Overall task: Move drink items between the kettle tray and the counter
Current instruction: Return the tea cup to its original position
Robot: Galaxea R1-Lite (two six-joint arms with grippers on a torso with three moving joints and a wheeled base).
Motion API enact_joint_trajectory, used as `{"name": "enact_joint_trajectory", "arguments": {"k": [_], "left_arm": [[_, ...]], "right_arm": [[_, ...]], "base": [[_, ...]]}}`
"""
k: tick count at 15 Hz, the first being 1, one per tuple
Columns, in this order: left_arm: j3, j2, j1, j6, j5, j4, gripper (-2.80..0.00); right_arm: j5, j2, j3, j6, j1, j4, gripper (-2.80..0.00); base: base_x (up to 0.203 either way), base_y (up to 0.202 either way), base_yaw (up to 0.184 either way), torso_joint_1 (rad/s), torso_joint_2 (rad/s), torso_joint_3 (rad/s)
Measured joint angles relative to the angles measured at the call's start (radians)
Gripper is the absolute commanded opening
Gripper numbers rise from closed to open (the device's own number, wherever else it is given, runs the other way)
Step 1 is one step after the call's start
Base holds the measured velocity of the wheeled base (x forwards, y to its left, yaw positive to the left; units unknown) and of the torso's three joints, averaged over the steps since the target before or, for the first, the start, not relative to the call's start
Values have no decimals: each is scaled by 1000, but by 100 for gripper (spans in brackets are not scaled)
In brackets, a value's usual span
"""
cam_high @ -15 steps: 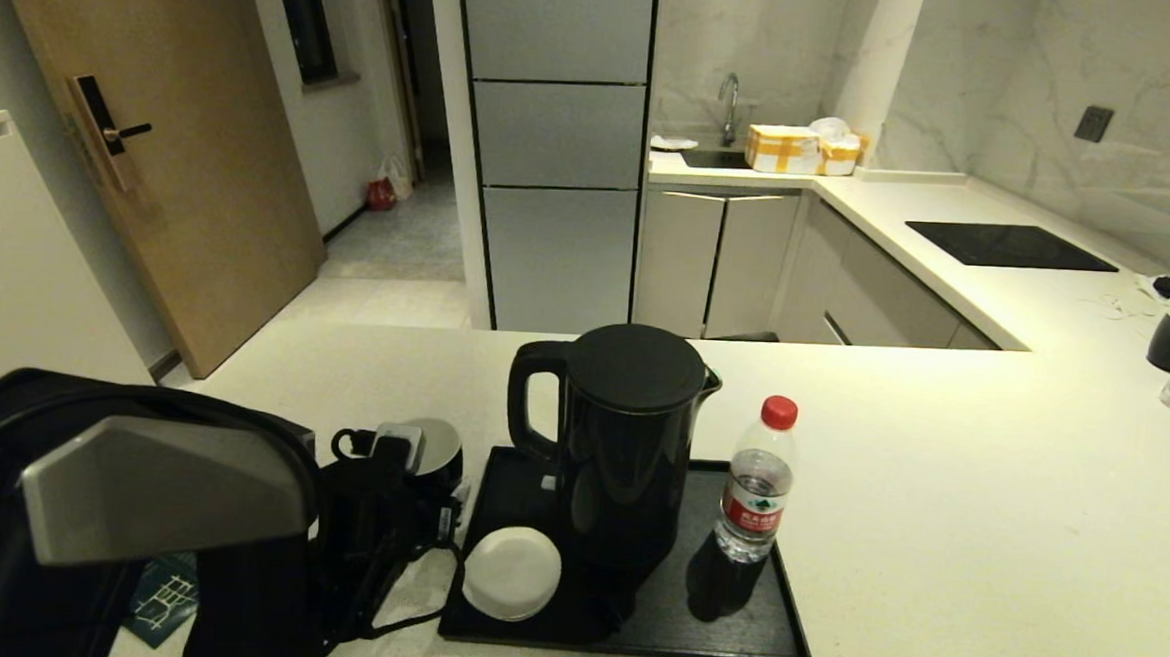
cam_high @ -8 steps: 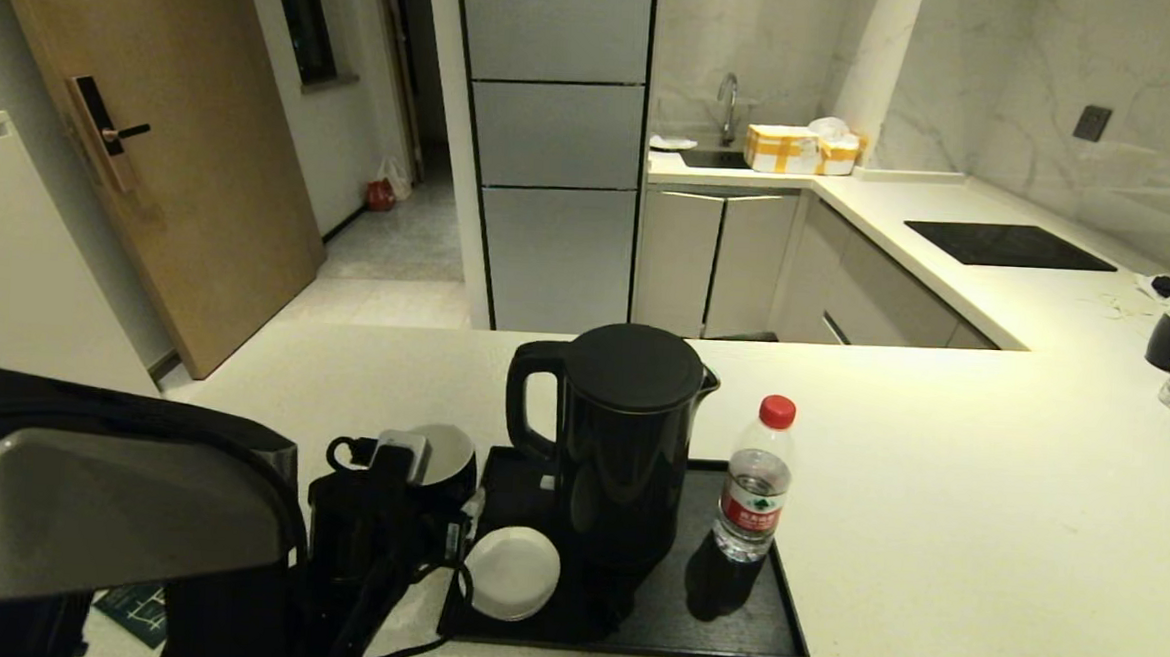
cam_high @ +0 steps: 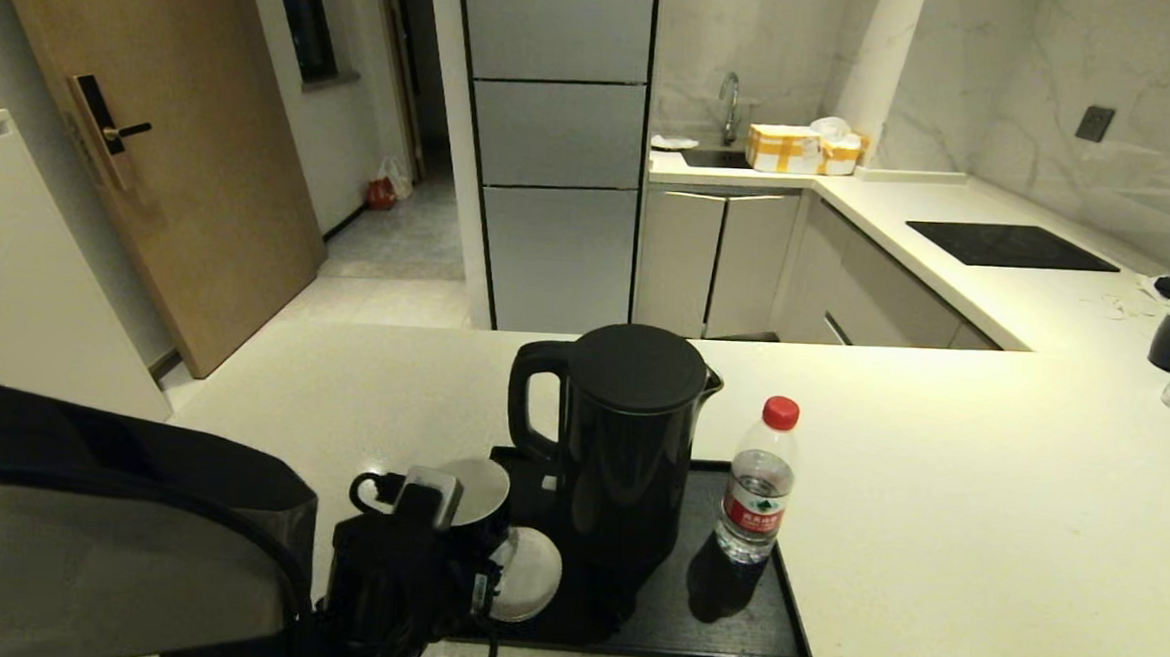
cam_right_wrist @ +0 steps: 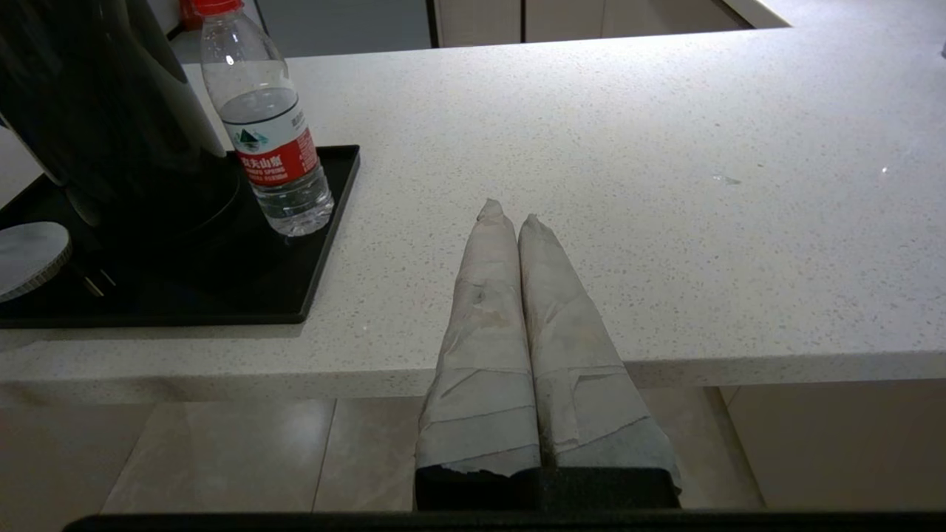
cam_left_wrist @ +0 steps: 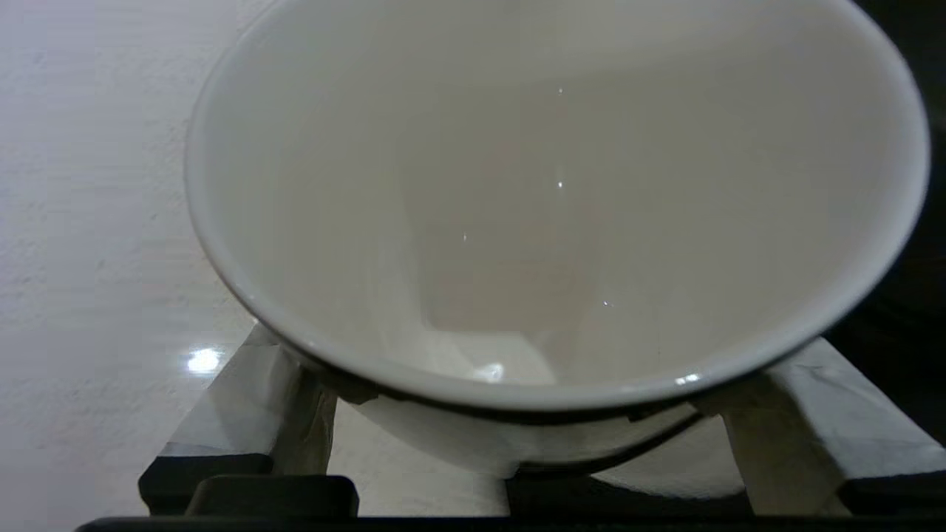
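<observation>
The left gripper clasps a small black cup, white inside, holding it above the near-left corner of the kettle tray, partly over the white saucer. The cup appears to be on its way onto the tray; lowering it squarely onto the saucer, clear of the black electric kettle, looks the next demand. The water bottle stands on the tray's right side. The right gripper, fingers pressed together and empty, hangs off the counter edge.

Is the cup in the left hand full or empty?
Empty. The left wrist view looks straight into the cup: its white inside is bare and dry, with no liquid. The left hand grips it.
</observation>
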Motion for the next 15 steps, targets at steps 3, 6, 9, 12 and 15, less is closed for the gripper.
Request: {"name": "enact_joint_trajectory", "arguments": {"k": [3,6,9,12,15], "left_arm": [[8,6,-45,-1,0,0,-280],[7,26,-78,-1,0,0,-280],[6,51,-86,-1,1,0,-280],[0,74,-87,-1,1,-1,-280],[-25,100,-84,-1,1,-5,-280]], "right_arm": [[0,0,0,0,0,0,-280],[0,0,0,0,0,0,-280],[0,0,0,0,0,0,-280],[0,0,0,0,0,0,-280],[0,0,0,0,0,0,-280]], "base": [[0,0,0,0,0,0],[0,0,0,0,0,0],[0,0,0,0,0,0],[0,0,0,0,0,0],[0,0,0,0,0,0]]}}
